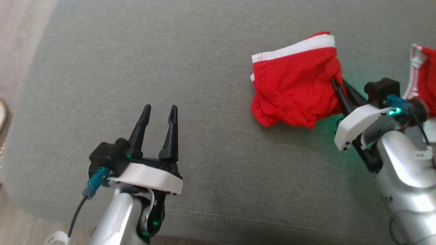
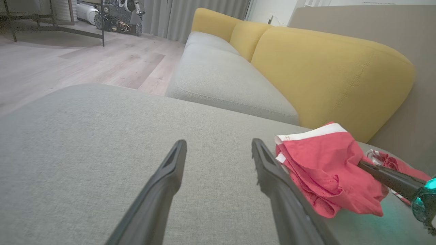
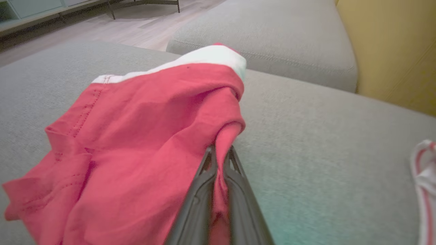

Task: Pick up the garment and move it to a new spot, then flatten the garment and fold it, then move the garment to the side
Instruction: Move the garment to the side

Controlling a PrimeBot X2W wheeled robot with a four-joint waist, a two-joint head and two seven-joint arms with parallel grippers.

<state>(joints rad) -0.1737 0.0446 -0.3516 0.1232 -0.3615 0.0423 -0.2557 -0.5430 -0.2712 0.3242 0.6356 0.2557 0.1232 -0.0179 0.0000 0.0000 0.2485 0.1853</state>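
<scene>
The garment (image 1: 296,88) is a crumpled piece of red cloth with a white band along its far edge, lying on the grey cushion (image 1: 204,68) at the right. My right gripper (image 1: 335,82) is shut on the garment's right edge. In the right wrist view the two dark fingers pinch a fold of the red garment (image 3: 143,136) at the right gripper (image 3: 219,154). My left gripper (image 1: 160,112) stands open above the cushion at the lower left, well apart from the cloth. From the left wrist, the left gripper (image 2: 218,146) has nothing between its fingers, and the garment (image 2: 323,170) lies to its right.
Another red and white piece of cloth (image 1: 424,75) lies at the far right edge, behind my right wrist. A sofa with yellow back cushions (image 2: 327,68) stands beyond the grey cushion. Wooden floor (image 1: 20,41) borders the cushion on the left.
</scene>
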